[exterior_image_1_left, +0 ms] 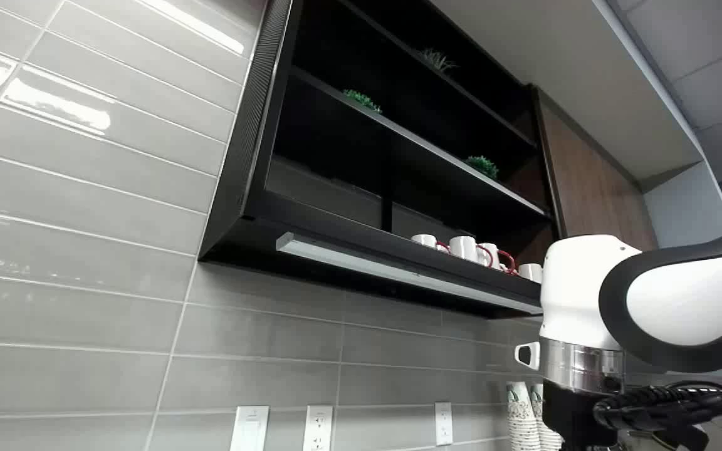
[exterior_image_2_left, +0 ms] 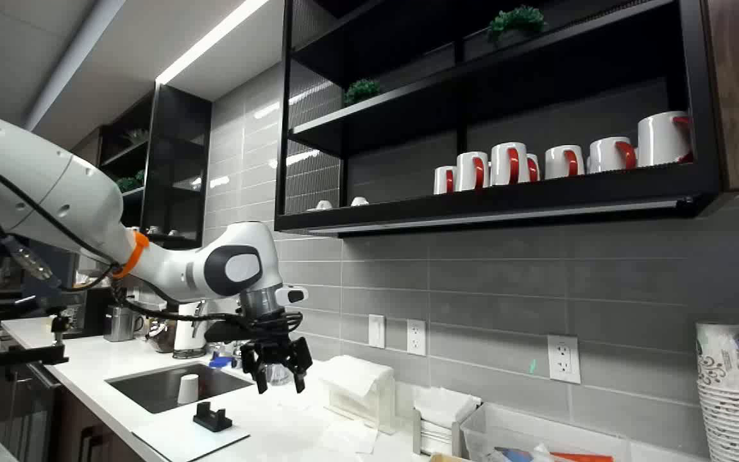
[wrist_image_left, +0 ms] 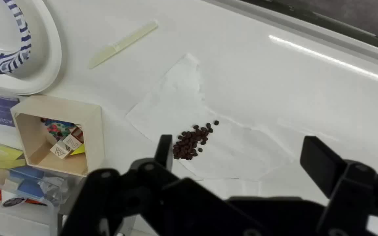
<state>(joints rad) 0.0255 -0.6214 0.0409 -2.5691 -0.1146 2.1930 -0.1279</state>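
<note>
Small dark brown beans [wrist_image_left: 187,146] lie loosely heaped on rumpled white paper napkins [wrist_image_left: 176,101] spread across a glossy white countertop [wrist_image_left: 307,88], while a black two-fingered gripper [exterior_image_2_left: 281,384] hangs above, its jaws wide apart. Near the napkins are a pale yellow knife [wrist_image_left: 123,44] and a square light-wood box [wrist_image_left: 94,141] of lettered blocks [wrist_image_left: 72,143]. Overhead, white mugs with red handles [exterior_image_2_left: 503,163] line a black shelf [exterior_image_2_left: 401,213].

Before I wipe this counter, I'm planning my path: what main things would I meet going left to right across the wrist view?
Blue-patterned dish → open wooden box → pale knife → pile of dark beans.
</note>
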